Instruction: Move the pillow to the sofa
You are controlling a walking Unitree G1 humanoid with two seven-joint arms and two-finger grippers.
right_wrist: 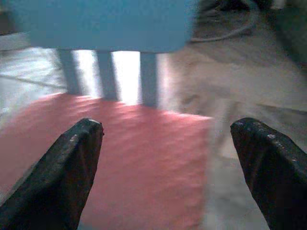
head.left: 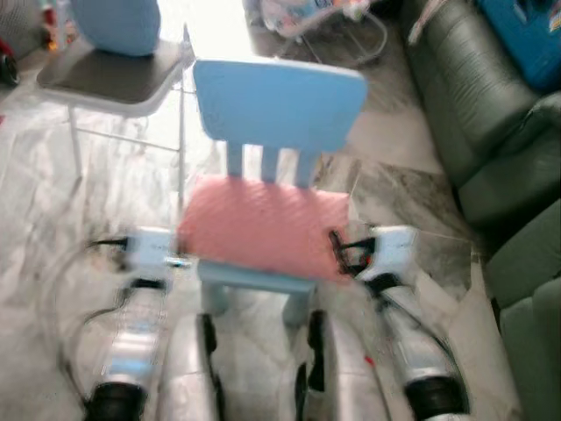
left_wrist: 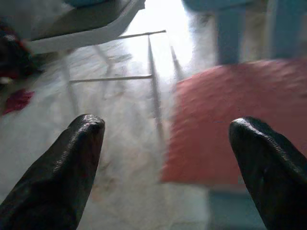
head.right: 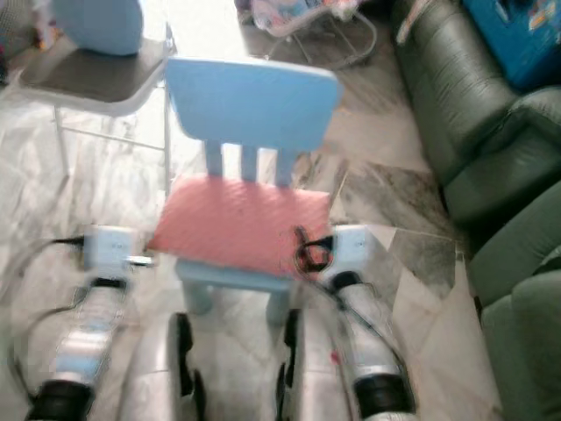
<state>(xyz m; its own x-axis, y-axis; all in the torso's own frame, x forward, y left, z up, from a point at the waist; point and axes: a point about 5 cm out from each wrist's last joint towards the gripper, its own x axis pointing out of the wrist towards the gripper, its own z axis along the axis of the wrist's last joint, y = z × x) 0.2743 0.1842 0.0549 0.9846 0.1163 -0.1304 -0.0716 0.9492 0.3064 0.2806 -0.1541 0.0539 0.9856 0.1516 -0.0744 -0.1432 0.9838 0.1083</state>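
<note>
Pink pillow on a small blue chair, grippers open at either side

Pillow [head.left: 263,226], flat, pink and quilted, lies on the seat of a light blue plastic child's chair [head.left: 279,101]. Left gripper [left_wrist: 165,158] hangs at the pillow's left edge, black fingers spread wide, holding nothing. Right gripper [right_wrist: 168,163] sits at the pillow's right edge, fingers equally parted and empty. Beyond the chair stands a grey folding chair [head.left: 118,77] on pale marble floor [head.left: 53,210]. Dark green leather sofa [head.left: 491,132] runs along the right.

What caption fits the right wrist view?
Open right pincer above pink pillow on blue child's chair.
</note>
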